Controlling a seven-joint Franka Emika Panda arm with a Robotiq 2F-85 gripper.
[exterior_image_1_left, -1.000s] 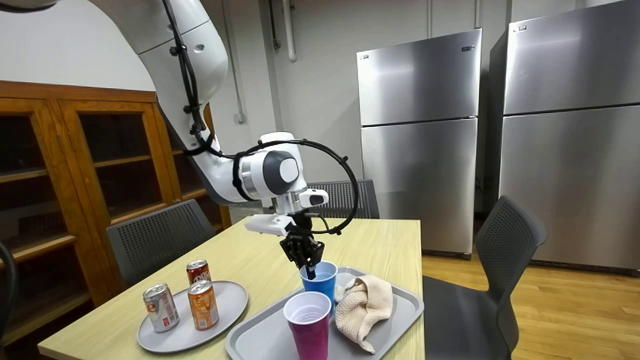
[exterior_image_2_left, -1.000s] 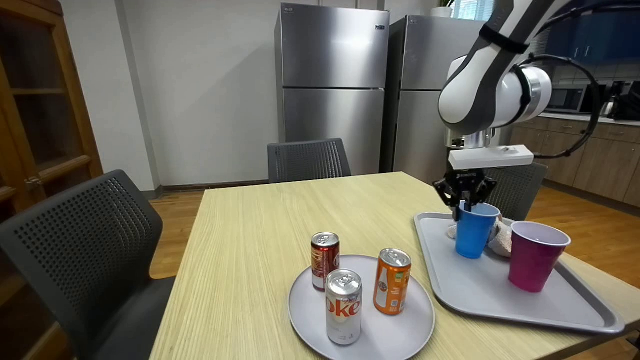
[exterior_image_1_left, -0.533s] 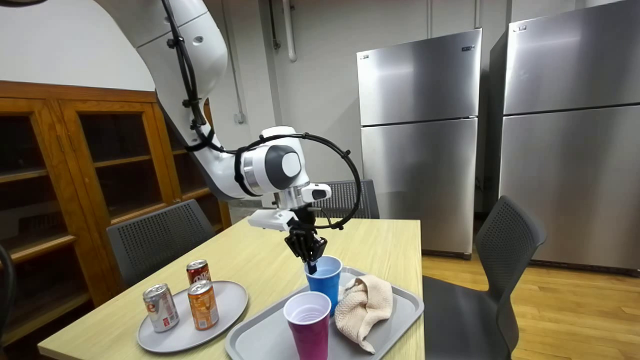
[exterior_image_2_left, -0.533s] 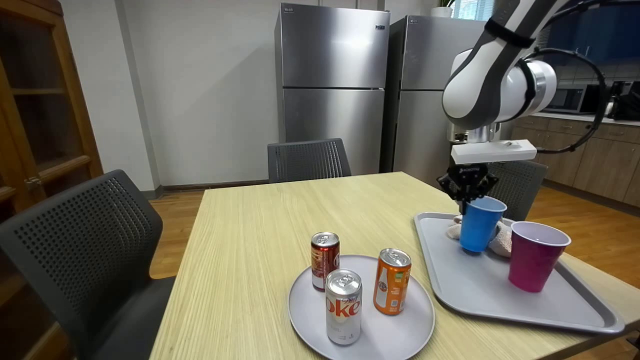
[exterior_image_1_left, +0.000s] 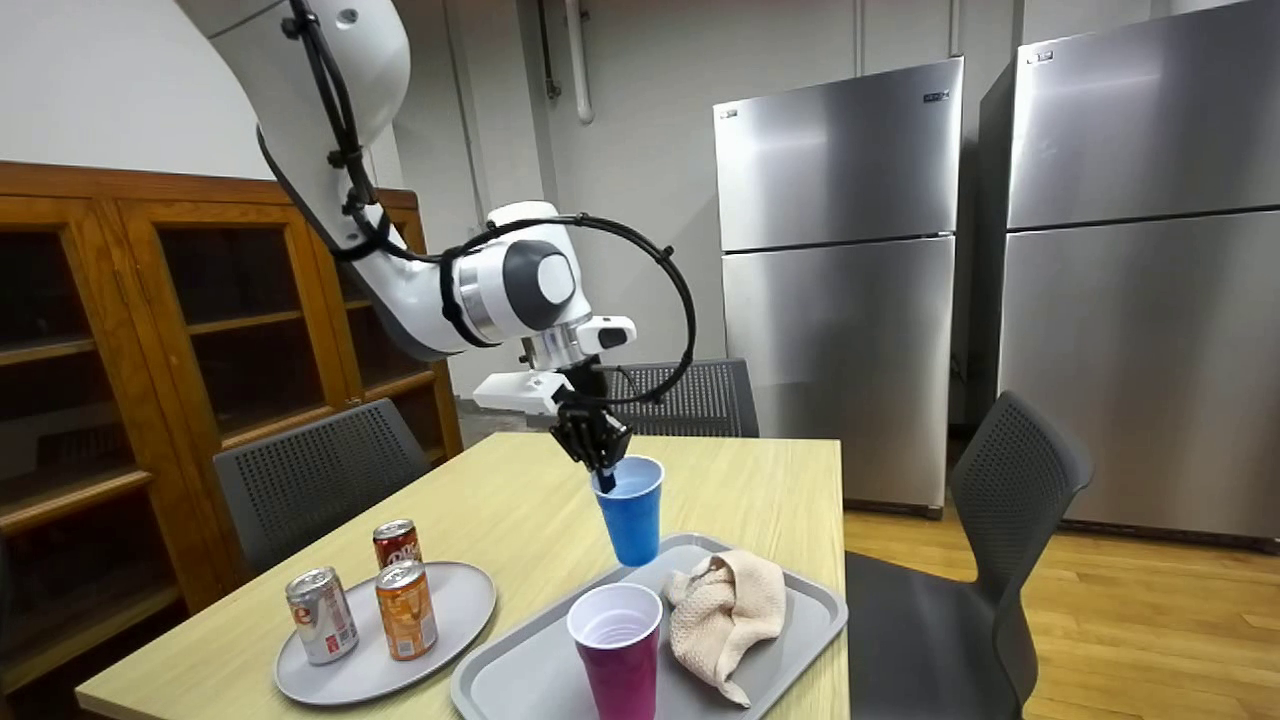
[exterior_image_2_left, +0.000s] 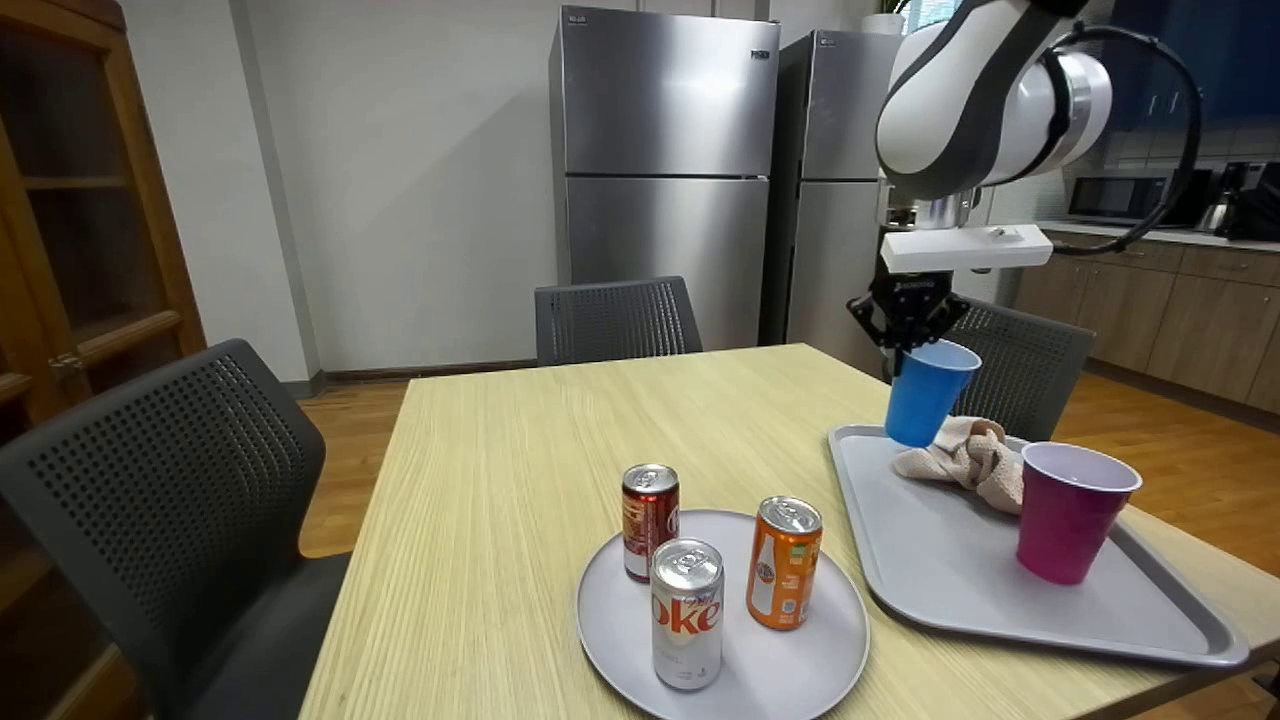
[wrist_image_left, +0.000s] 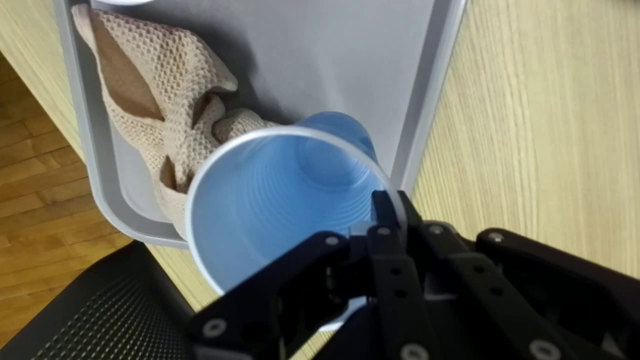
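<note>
Blue cup (exterior_image_2_left: 922, 405) hung above the far end of the grey tray (exterior_image_2_left: 970, 570), its wall pinched at the rim, inside and out, by the gripper (wrist_image_left: 396, 210). On the tray, the beige cloth (exterior_image_2_left: 970, 460) lay crumpled and the magenta cup (exterior_image_2_left: 1068, 525) stood upright, nearer. To the left, a round plate (exterior_image_2_left: 612, 625) bore a silver can (exterior_image_2_left: 688, 630), a red can (exterior_image_2_left: 646, 515) and an orange can (exterior_image_2_left: 784, 575).

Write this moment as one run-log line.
hand: shut on blue plastic cup at its rim | pose: mouth up, clear of grey rectangular tray | on tray: crumpled beige cloth, magenta plastic cup
</note>
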